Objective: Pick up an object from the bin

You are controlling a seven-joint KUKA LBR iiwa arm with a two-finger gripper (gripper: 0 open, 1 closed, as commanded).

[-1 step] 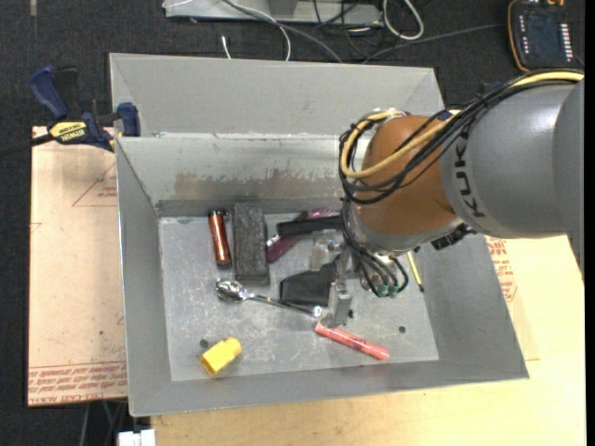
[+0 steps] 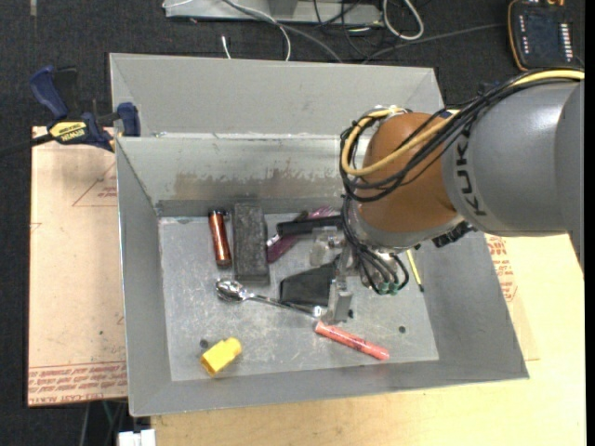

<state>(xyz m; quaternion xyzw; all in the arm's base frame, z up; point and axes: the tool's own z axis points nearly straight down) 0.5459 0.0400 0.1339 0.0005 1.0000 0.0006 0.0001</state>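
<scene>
one gripper (image 2: 340, 303), under the orange wrist cover (image 2: 400, 189), sits low over the middle of the bin (image 2: 139, 277), at the right edge of a flat black piece (image 2: 303, 289). spread or pressed together: cannot tell from this angle. metal spoon (image 2: 232, 292) lies just left of the black piece, pink marker (image 2: 351, 340) just below the gripper. dark grey block (image 2: 249, 240) and copper cylinder (image 2: 220, 237) lie side by side, back left. yellow block (image 2: 220, 355) lies apart, front left.
</scene>
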